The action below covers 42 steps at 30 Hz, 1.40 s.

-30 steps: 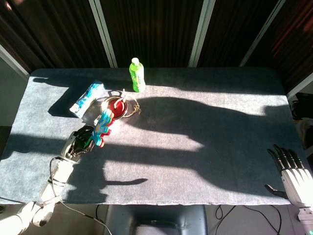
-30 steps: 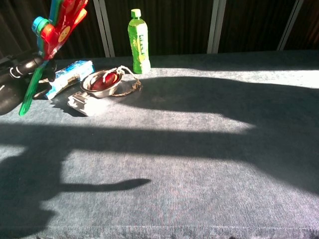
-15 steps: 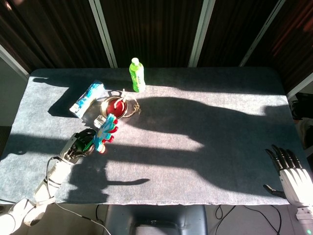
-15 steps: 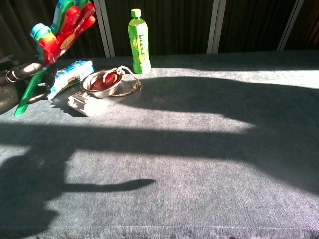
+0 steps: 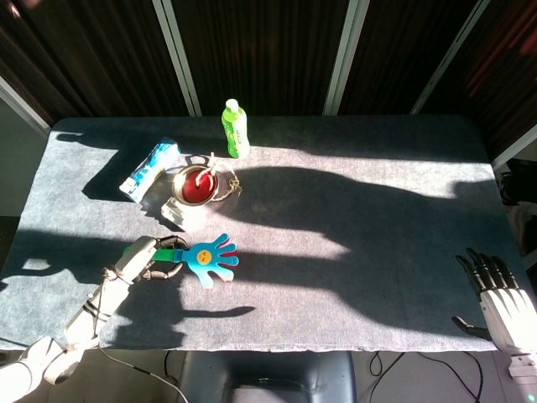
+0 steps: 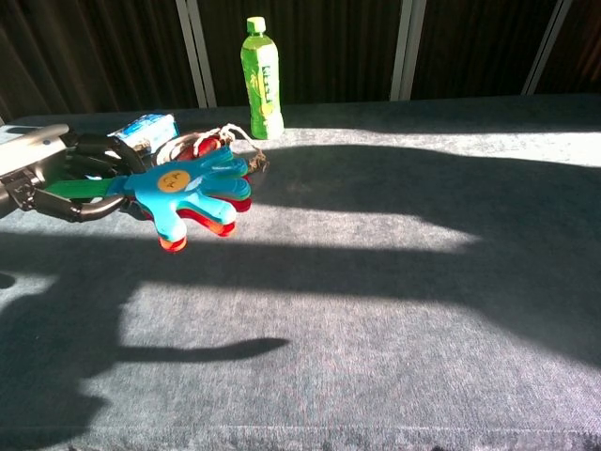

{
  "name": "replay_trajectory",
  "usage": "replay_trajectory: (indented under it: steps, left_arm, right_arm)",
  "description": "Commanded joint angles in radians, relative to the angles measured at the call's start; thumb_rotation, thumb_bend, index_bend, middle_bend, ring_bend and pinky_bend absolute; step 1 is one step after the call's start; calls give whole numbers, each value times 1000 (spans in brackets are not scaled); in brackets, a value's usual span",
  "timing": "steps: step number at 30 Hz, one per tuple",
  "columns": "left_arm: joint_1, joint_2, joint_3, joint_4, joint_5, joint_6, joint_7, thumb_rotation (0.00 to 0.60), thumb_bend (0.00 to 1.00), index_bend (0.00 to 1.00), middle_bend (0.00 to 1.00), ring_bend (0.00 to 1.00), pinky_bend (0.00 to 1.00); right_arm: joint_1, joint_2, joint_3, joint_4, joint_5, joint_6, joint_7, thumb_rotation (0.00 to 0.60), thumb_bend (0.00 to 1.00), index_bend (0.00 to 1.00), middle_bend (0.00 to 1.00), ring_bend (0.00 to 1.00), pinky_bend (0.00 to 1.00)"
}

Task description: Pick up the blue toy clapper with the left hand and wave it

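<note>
The blue toy clapper (image 5: 210, 259) is a hand-shaped paddle with red and orange layers under it and a green handle. My left hand (image 5: 144, 259) grips that handle and holds the clapper nearly flat above the table's left front. In the chest view the clapper (image 6: 192, 191) points right from my left hand (image 6: 66, 175), in front of the bowl. My right hand (image 5: 499, 295) hangs at the table's front right corner, fingers apart and holding nothing.
A green bottle (image 5: 236, 128) stands at the back of the grey table (image 5: 352, 252). A metal bowl (image 5: 196, 185) with red contents and a cord, a small white block (image 5: 183, 216) and a blue-white packet (image 5: 148, 167) lie behind the clapper.
My left hand has swung the clapper down from a raised, tilted pose to nearly horizontal, its flat face now turned up. The right hand has stayed where it was.
</note>
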Motion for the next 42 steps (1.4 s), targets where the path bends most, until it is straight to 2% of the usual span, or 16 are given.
replay_trajectory:
  steps: [1, 3, 6, 9, 13, 16, 18, 20, 24, 27, 29, 32, 36, 42]
  left_arm:
    - [32, 74, -114, -145, -123, 169, -1201, 600, 572, 912, 848, 583, 886]
    - [39, 92, -132, -161, -147, 163, -1369, 600, 583, 912, 848, 582, 883]
    - [45, 111, -137, -167, -153, 152, -1507, 600, 598, 916, 850, 581, 882]
    - [50, 116, -140, -174, -159, 142, -1567, 600, 598, 916, 851, 582, 882]
    - [51, 97, -134, -154, -150, 141, -1519, 600, 598, 916, 851, 570, 861]
    - [46, 72, -110, -112, -118, 139, -1405, 600, 597, 916, 851, 564, 855]
    - [32, 54, -70, -59, -62, 131, -1264, 600, 595, 916, 851, 564, 857]
    - [14, 34, -27, -6, -17, 91, -1043, 600, 591, 917, 853, 566, 861]
    - [-12, 14, 23, 31, 22, 7, -650, 600, 579, 920, 857, 572, 869]
    - [-18, -14, 23, 69, 4, -48, -319, 600, 576, 920, 857, 573, 870]
    - [-17, -28, 12, 69, -48, -122, -105, 600, 574, 920, 857, 575, 872]
    - [-13, -46, -21, 47, -120, -163, 92, 600, 572, 921, 858, 579, 878]
    - [-13, -67, -65, 46, -179, -163, 210, 600, 575, 920, 858, 579, 877]
    - [-36, -26, -89, -38, -207, -216, 89, 600, 577, 921, 856, 579, 877]
  right_arm:
    - [-1, 1, 0, 0, 1, 1, -1, 600, 145, 0, 0, 0, 0]
    - [-2, -5, 6, 3, 4, 10, -7, 600, 144, 0, 0, 0, 0]
    - [-8, -17, 15, 10, 9, 30, -21, 600, 144, 0, 0, 0, 0]
    - [-10, -23, 18, 11, 11, 37, -27, 600, 144, 0, 0, 0, 0]
    - [-8, -24, 16, 11, 9, 30, -29, 600, 145, 0, 0, 0, 0]
    - [-9, -22, 15, 9, 7, 32, -28, 600, 144, 0, 0, 0, 0]
    - [-9, -20, 16, 8, 8, 33, -25, 600, 145, 0, 0, 0, 0]
    - [-10, -18, 16, 7, 8, 34, -22, 600, 144, 0, 0, 0, 0]
    - [-9, -14, 12, 3, 6, 28, -16, 600, 145, 0, 0, 0, 0]
    - [-8, -13, 11, 1, 6, 24, -15, 600, 145, 0, 0, 0, 0]
    - [-8, -13, 13, -1, 10, 25, -12, 600, 144, 0, 0, 0, 0]
    - [-9, -11, 15, -1, 10, 29, -6, 600, 145, 0, 0, 0, 0]
    - [-9, -9, 14, -1, 10, 28, -3, 600, 145, 0, 0, 0, 0]
    - [-8, -6, 22, -1, 21, 31, 6, 600, 145, 0, 0, 0, 0]
